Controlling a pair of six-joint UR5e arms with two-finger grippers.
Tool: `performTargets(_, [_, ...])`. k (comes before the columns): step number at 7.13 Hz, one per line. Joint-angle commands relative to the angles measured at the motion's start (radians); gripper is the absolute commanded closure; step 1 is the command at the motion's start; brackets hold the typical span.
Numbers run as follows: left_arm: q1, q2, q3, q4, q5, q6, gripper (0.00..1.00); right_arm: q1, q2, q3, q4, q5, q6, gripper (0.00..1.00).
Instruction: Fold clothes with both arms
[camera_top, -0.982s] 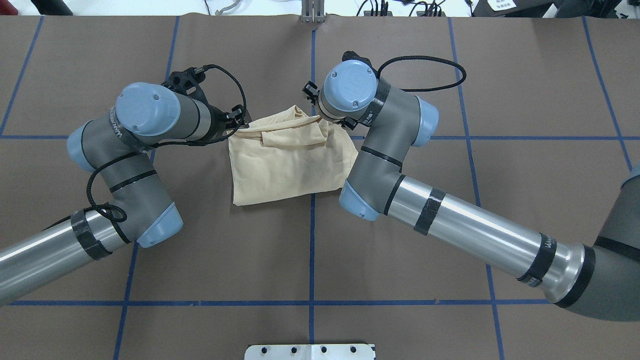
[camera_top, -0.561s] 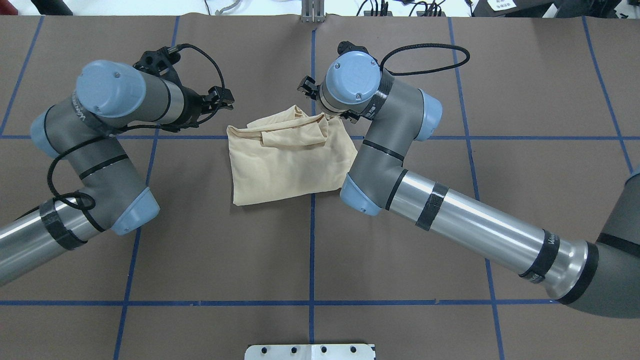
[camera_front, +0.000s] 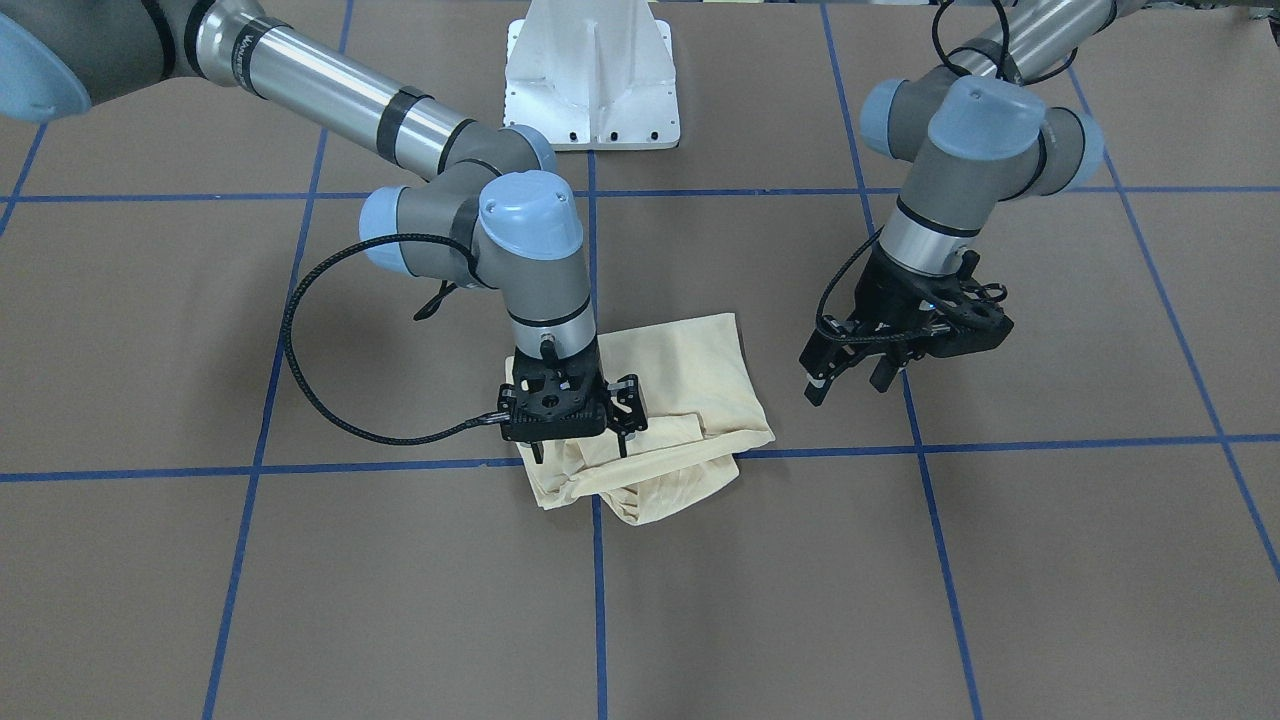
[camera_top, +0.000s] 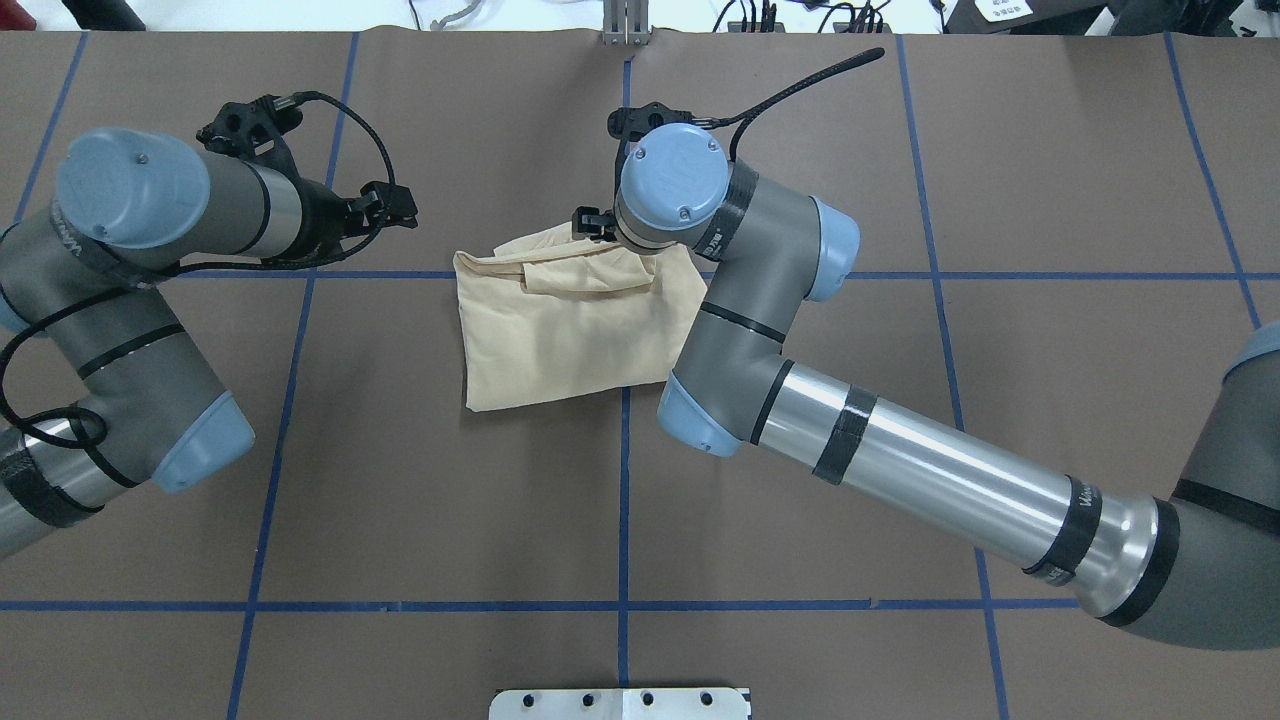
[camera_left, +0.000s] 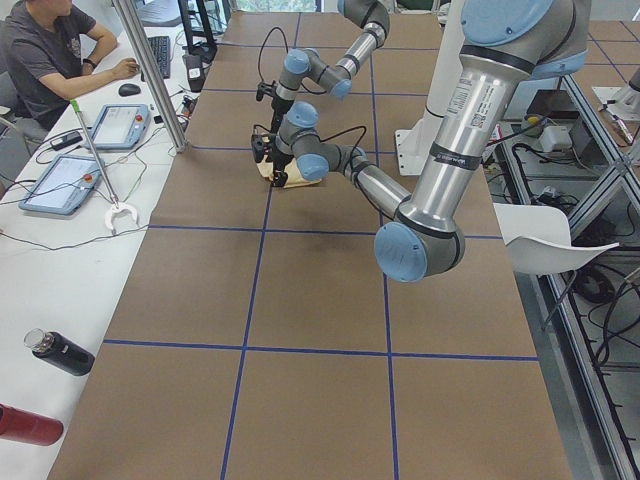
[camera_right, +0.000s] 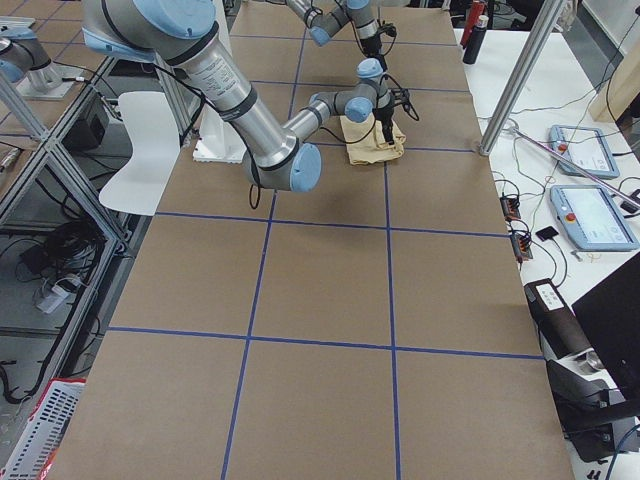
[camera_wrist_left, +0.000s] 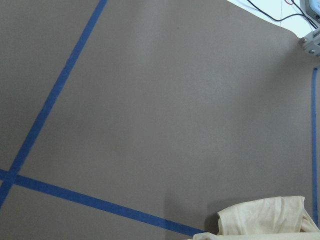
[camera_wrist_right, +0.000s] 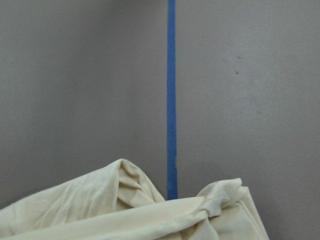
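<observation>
Cream long-sleeved T-shirt (camera_front: 690, 375): folded bundle near the middle of the table (camera_front: 300, 600), operator-side edge bunched.
Right gripper (camera_front: 578, 448): jaws spread, low over that bunch.
Left gripper (camera_front: 848, 378): released, empty, apart from the shirt.
Risk: a one-sided pinch on thin stacked layers could drag the bundle and undo the fold.

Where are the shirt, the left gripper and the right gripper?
shirt (camera_top: 560, 340), overhead view, on the flat middle of the folded fabric.
left gripper (camera_front: 847, 388), front-facing view, midway between its open fingertips.
right gripper (camera_front: 580, 452), front-facing view, midway between its fingertips, over the shirt's edge.
</observation>
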Motion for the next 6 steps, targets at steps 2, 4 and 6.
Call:
performTargets(2, [-0.008,0.024,-0.012,0.001,0.0,0.002,0.0,-0.048,0.022,-0.021,-0.005,-0.013,-0.099,0.0])
performTargets(4, [-0.008,0.034,-0.012,0.0,0.001,0.0,0.0,-0.048,0.094,-0.136,0.003,-0.046,-0.104,0.0])
performTargets(6, [-0.007,0.034,-0.01,0.0,0.003,0.0,0.0,-0.041,0.108,-0.188,0.008,-0.069,-0.131,0.0])
